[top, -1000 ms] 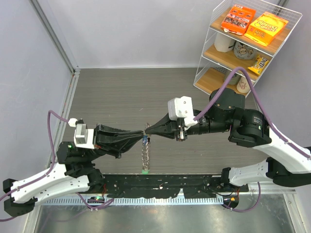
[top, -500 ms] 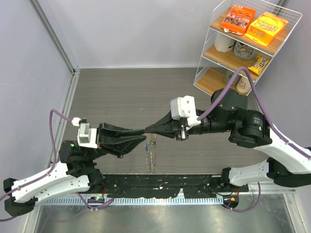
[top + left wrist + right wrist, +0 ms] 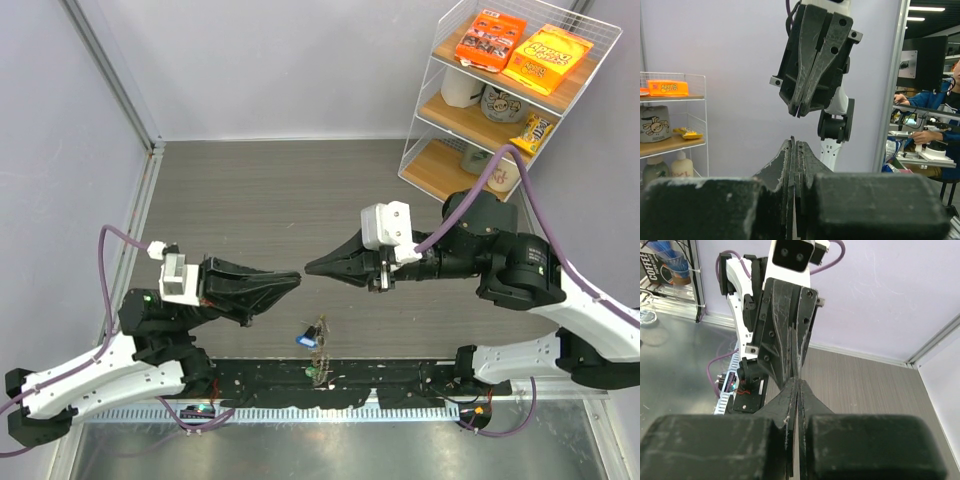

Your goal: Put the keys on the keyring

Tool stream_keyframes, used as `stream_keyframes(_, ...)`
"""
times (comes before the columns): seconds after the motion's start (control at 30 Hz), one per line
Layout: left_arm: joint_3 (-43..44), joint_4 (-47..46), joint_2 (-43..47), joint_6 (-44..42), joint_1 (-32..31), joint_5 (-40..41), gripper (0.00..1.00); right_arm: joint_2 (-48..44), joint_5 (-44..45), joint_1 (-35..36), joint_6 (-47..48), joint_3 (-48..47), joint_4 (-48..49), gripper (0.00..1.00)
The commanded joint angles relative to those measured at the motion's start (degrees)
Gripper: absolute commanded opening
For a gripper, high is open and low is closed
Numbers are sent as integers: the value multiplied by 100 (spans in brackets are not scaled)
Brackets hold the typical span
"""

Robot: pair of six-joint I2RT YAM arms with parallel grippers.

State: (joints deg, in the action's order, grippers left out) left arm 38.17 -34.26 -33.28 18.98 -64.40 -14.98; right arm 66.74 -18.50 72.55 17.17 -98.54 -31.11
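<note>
On the grey wood-grain tabletop (image 3: 250, 190), walled in lilac with a wire shelf (image 3: 500, 90) far right, only the overhead view showed the keys (image 3: 316, 343) near the front edge, apart from my left hand (image 3: 298, 279) and right hand (image 3: 308, 268), both clenched empty, tips almost meeting.

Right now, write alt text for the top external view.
The left fingers and right fingers, shut and empty, point at each other, tips apart. A bunch of keys lies on the table near its front edge; a wire shelf top right.
</note>
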Motion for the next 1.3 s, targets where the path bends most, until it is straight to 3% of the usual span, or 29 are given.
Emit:
stream_keyframes(0.0, 85, 261, 233, -140, -2, 206, 6, -381, 486, 22, -214, 352, 316, 6)
stream_keyframes(0.13, -11, 569, 462, -237, 7, 294, 7, -565, 891, 13, -415, 844, 299, 6)
stream_keyframes(0.2, -99, 657, 567, -272, 7, 312, 7, -644, 1102, 22, -512, 1055, 264, 21)
stream_keyframes(0.3, -161, 841, 734, -334, 7, 294, 8, -873, 1463, 4, -767, 1381, 255, 26)
stream_keyframes(0.47, -223, 1114, 910, -378, 7, 294, 7, -1461, 2271, -31, -1329, 2276, 263, 50)
stream_keyframes(0.6, -275, 1299, 990, -404, -2, 347, 8, -1953, 3123, -162, -2093, 3145, 185, 60)
stream_keyframes(0.9, -442, 1501, 1165, -369, 6, 610, 5, -2596, 3704, -286, -3999, 4780, -369, 62)
stream_keyframes(1.27, -486, 1668, 1288, -273, -2, 681, 7, -2930, 3222, -286, -5925, 6610, -202, 58)
